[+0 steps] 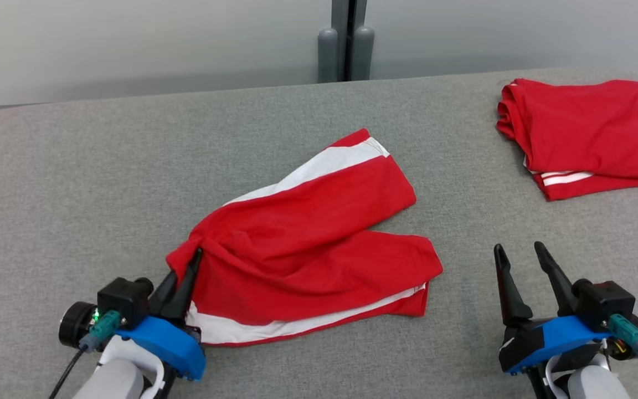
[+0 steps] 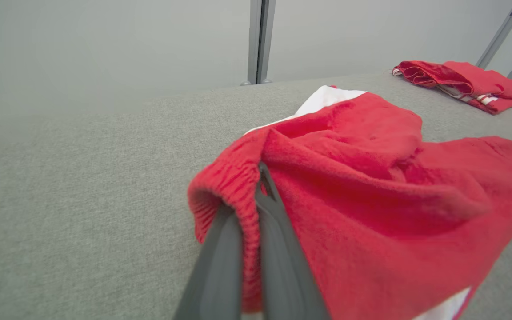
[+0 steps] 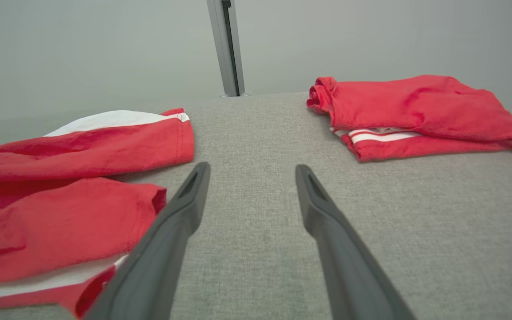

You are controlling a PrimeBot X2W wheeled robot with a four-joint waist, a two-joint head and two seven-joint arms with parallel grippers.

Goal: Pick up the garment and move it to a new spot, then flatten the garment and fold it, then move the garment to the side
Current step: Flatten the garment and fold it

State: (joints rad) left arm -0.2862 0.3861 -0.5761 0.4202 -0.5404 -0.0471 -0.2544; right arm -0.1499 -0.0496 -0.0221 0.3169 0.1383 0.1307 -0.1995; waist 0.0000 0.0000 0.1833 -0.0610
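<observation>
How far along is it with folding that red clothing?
Early on. A folded red garment lies at the far right, seemingly finished. The left gripper pinches the waistband of the rumpled red shorts with white side stripes; the right gripper stands open. Flattening, folding and moving aside remain.

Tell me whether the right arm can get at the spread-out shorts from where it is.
Probably yes. The right arm's fingers stand open, and bare grey surface lies between them and the leg ends of the shorts; nothing blocks the way.
</observation>
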